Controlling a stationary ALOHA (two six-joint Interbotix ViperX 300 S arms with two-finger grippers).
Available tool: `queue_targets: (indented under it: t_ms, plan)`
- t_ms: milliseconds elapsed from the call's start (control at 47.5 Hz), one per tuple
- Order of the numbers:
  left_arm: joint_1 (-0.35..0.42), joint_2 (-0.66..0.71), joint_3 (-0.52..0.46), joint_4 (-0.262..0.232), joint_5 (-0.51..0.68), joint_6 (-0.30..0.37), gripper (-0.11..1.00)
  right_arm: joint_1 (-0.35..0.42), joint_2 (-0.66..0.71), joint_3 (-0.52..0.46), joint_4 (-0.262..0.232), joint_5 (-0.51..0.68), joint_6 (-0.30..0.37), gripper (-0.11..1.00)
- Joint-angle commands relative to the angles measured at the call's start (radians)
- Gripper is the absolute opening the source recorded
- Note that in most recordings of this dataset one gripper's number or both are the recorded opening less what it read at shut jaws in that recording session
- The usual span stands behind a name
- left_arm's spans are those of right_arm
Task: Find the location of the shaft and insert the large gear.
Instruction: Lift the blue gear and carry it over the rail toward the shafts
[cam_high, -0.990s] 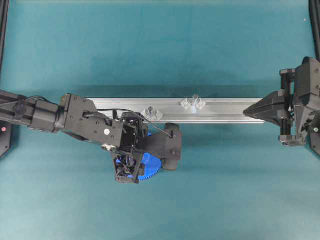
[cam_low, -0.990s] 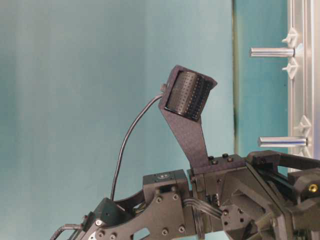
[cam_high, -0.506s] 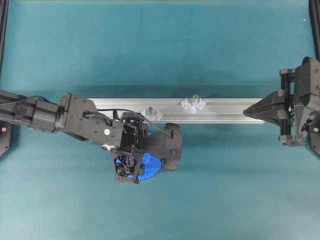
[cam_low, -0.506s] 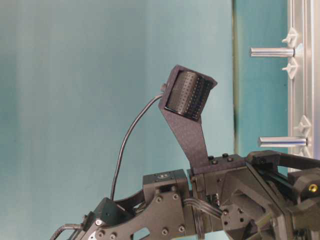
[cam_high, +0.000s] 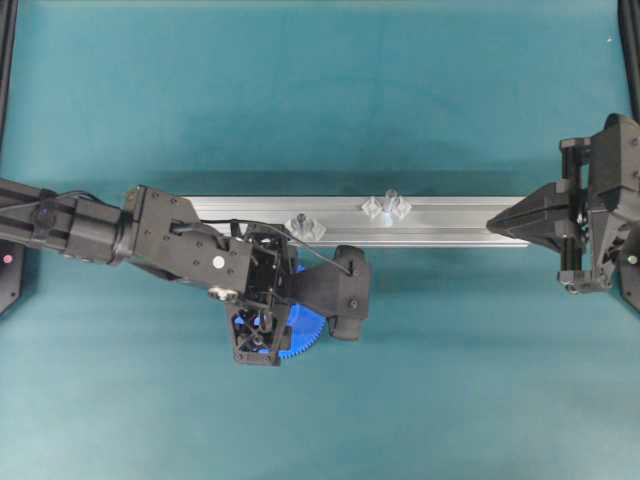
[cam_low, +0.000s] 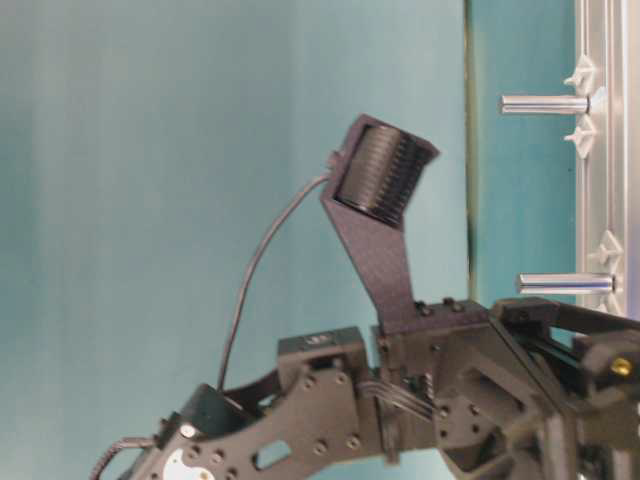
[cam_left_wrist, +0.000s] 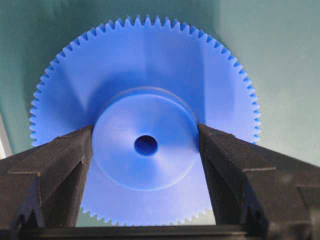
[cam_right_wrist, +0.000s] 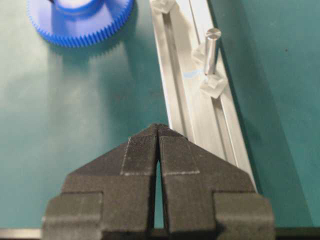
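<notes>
The large gear (cam_left_wrist: 145, 75) is bright blue with fine teeth and a raised hub. My left gripper (cam_left_wrist: 146, 142) is shut on the hub, one finger on each side. In the overhead view the gear (cam_high: 303, 338) shows below the rail (cam_high: 450, 222), mostly hidden under my left gripper (cam_high: 278, 320). The shaft (cam_high: 388, 203) stands upright on its clear winged base on the rail, up and to the right of the gear. It also shows in the right wrist view (cam_right_wrist: 211, 49) and in the table-level view (cam_low: 545, 104). My right gripper (cam_right_wrist: 159, 131) is shut and empty at the rail's right end (cam_high: 495, 224).
A second clear-based mount with a pin about as long sits on the rail just above my left wrist, and shows in the table-level view (cam_low: 565, 284). The teal mat (cam_high: 320, 100) lies all round. Black frame posts (cam_high: 8, 60) stand at the far corners.
My left arm has shifted slightly to the right with the gear in it, and its wrist has tilted a little. My right arm has not moved.
</notes>
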Motion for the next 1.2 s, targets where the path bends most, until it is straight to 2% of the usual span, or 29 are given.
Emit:
queue_targets:
  t_ms: [0, 295, 548, 822, 1054, 1180]
  plan:
    - [0.0, -0.032, -0.038, 0.005, 0.008, 0.005, 0.7, -0.002, 0.003, -0.014, 0.002, -0.008, 0.009, -0.01]
    - [0.0, -0.032, -0.106, 0.008, 0.057, 0.008, 0.7, -0.002, 0.003, -0.011, 0.0, -0.008, 0.009, -0.01]
    - [0.009, -0.032, -0.181, 0.011, 0.126, 0.048, 0.7, -0.002, 0.003, -0.012, 0.0, -0.008, 0.009, -0.01]
    - [0.029, -0.032, -0.253, 0.011, 0.178, 0.055, 0.7, -0.002, 0.002, -0.012, 0.0, -0.009, 0.009, -0.01]
    - [0.043, -0.031, -0.336, 0.011, 0.245, 0.118, 0.7, -0.002, 0.0, -0.009, 0.0, -0.009, 0.009, -0.01]
    - [0.058, -0.026, -0.359, 0.011, 0.255, 0.129, 0.7, -0.002, 0.0, -0.008, 0.0, -0.009, 0.009, -0.01]
